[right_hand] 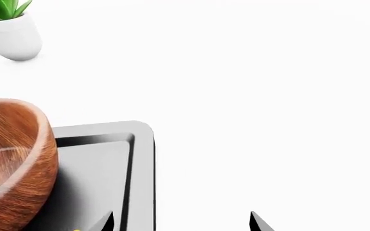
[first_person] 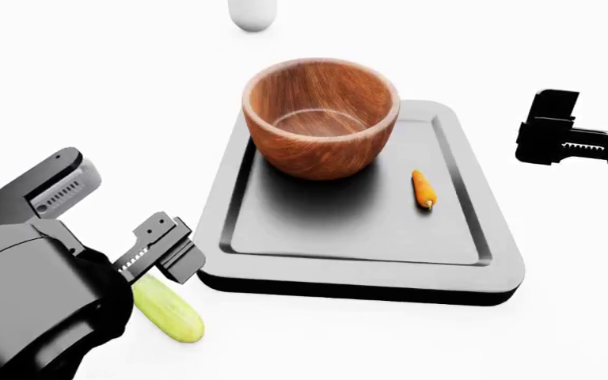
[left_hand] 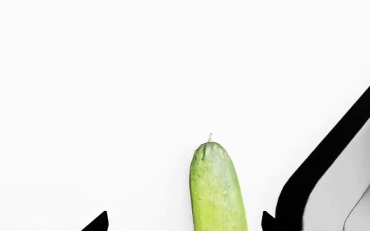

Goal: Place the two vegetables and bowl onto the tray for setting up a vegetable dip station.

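Cucumber (first_person: 167, 310) on the white surface (first_person: 61, 95) under the left claw (first_person: 165, 248), just off the tray's (first_person: 367, 245) near left corner.

Its long axis runs diagonally, one end hidden beneath the arm, the other pointing toward the viewer and rightward; the left claw's fingers are spread either side of it, released. On the tray, the bowl (first_person: 321, 116) sits at the far left; the carrot (first_person: 423, 190) lies lengthwise, near-to-far. The right claw (first_person: 545, 138) hovers beyond the right rim, apart, holding nothing.
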You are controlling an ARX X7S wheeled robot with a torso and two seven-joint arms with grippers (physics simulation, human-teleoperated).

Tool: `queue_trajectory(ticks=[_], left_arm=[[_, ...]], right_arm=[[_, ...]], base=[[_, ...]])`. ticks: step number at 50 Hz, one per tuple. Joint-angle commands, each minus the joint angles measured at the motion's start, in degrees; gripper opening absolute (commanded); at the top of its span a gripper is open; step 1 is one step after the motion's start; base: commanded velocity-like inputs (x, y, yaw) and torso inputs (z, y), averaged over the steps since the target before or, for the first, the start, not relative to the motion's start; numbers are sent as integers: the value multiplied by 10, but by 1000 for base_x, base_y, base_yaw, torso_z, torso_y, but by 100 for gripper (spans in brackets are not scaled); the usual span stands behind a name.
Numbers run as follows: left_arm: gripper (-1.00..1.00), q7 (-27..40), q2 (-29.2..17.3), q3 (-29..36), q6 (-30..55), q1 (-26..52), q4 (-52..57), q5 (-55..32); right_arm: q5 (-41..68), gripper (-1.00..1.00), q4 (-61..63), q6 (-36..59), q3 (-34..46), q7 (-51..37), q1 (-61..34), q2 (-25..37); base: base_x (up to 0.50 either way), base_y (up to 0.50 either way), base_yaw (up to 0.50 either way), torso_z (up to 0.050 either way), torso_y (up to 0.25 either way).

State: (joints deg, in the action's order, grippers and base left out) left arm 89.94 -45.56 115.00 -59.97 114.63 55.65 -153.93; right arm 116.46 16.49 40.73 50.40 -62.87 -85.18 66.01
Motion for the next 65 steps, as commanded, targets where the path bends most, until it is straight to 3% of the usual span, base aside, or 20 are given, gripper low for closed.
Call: queue_trajectory(ticks=[1,38,39,65], left_arm=[[100,0,1,4,0,-21,-8,13],[100,-1,25,-37,1,-95,-18,35],[-100,-1,25,-39,1,-97,-18,35],[-100,0,-1,-42,0,-76,-21,37]], right_arm=[[0,100,1,0,-1,0,0,0],[0,100,5,5,-7,-3,-9,-2],[0,100,4,6,-7,-3,-9,-3],[3,100,7,14,-13,-10,-24,-5]], base=[[0,0,0,0,0],[3,-2,-4,-2,-4],[0,-6,-11,-11,-11],[1,-1,-2,-2,-2]])
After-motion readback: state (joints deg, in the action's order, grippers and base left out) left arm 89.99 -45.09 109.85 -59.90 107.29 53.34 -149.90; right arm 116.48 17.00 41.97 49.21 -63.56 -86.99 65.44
